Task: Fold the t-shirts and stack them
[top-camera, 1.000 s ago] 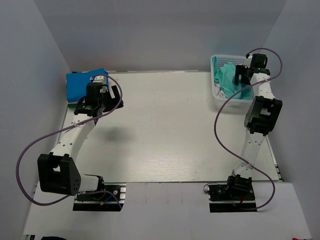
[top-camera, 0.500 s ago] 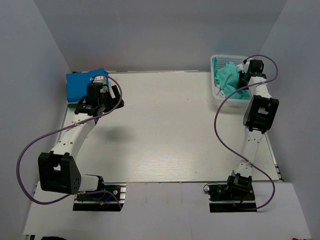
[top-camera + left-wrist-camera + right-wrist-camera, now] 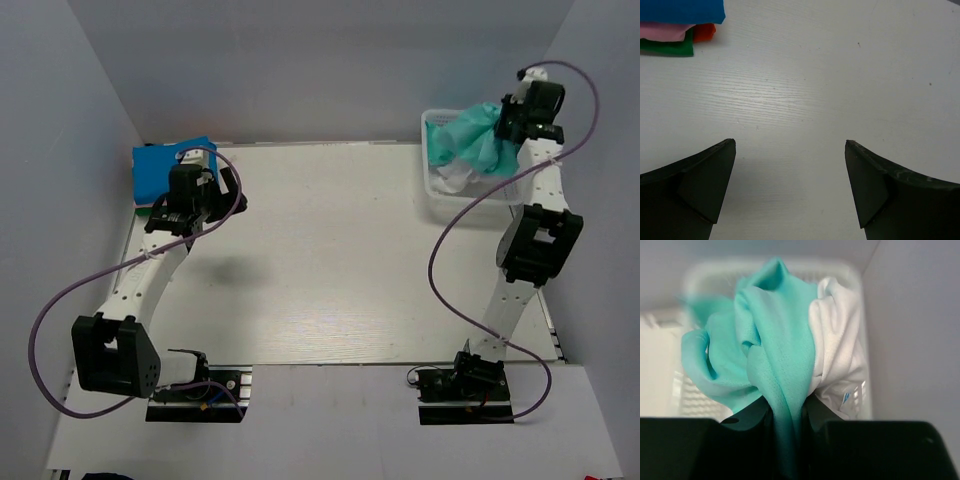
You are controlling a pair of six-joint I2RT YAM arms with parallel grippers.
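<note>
**Teal shirt held up over the basket**

The right jaws are clamped on a bunched fold of the teal t-shirt [image 3: 775, 350]. It hangs in a loose clump above the white basket [image 3: 434, 205] at the far right of the bench [image 3: 330, 260]. A white t-shirt [image 3: 837, 355] clings beside it, partly in the basket, and I judge it could ride along. The cloth looks light, limp and clingy, so it will sag and need spreading flat. Shoulders or hem corners would be better places to hold. The left jaws stand wide open, holding nothing, above the bench near the folded stack [image 3: 165, 168] in the far left corner: blue on top, with pink, red and green beneath.
</note>
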